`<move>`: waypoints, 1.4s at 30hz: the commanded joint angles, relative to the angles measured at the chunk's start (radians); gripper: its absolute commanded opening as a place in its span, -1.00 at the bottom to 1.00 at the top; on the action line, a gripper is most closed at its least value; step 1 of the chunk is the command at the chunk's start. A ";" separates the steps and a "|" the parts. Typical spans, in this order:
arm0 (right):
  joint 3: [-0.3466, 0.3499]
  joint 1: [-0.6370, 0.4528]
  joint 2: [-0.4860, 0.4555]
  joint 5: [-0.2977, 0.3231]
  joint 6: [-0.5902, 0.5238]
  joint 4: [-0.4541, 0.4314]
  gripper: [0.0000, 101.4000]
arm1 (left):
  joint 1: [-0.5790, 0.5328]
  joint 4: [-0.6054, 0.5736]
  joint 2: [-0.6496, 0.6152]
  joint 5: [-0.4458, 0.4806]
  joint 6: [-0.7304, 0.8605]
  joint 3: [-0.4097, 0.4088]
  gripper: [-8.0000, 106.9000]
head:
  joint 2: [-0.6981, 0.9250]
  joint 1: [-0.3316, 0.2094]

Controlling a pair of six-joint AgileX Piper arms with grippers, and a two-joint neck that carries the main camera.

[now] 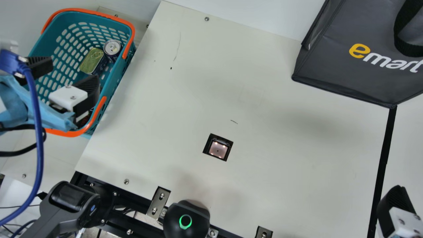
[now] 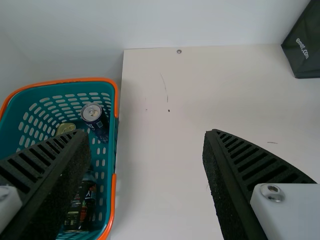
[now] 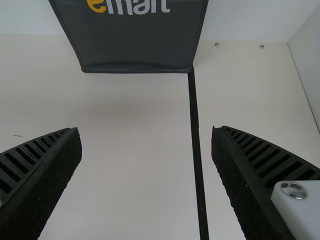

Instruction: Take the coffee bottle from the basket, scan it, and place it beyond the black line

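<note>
A blue cable (image 1: 40,138) looped nearest the neck camera, in front of the left arm, whose gripper (image 1: 73,71) hung over the teal basket (image 1: 129,29) with its two ribbed fingers wide apart and nothing between them. The coffee bottle (image 2: 82,205) was in the basket, at the end nearer the robot. It lay below the left gripper and apart from it; in the left wrist view one finger partly covered it, and the gap between the fingers looked onto the cream table (image 2: 160,175). The bottle lay on its side. Toward the basket's far end were a drinks can (image 1: 112,49) and, beside it, a flat tin (image 1: 91,62). The square scanner window (image 1: 218,149) sat in the table between the basket and the black line (image 1: 383,158). The right gripper (image 1: 396,205) was above the line, spread wide and empty. A dark grey bag (image 1: 343,74) rested at the line's far end.
</note>
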 commanded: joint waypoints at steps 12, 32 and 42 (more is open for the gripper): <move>0.000 0.000 0.000 0.001 0.000 0.000 0.79 | 0.000 0.000 0.000 0.000 0.000 0.000 0.71 | 0.002 -0.027; 0.000 0.000 0.000 0.001 0.000 0.000 0.79 | 0.022 0.026 0.015 0.005 -0.032 0.001 0.71 | 0.002 -0.027; 0.000 0.000 0.000 0.001 0.000 0.000 0.79 | 0.134 0.011 0.034 -0.021 0.003 0.012 0.71 | 0.002 -0.027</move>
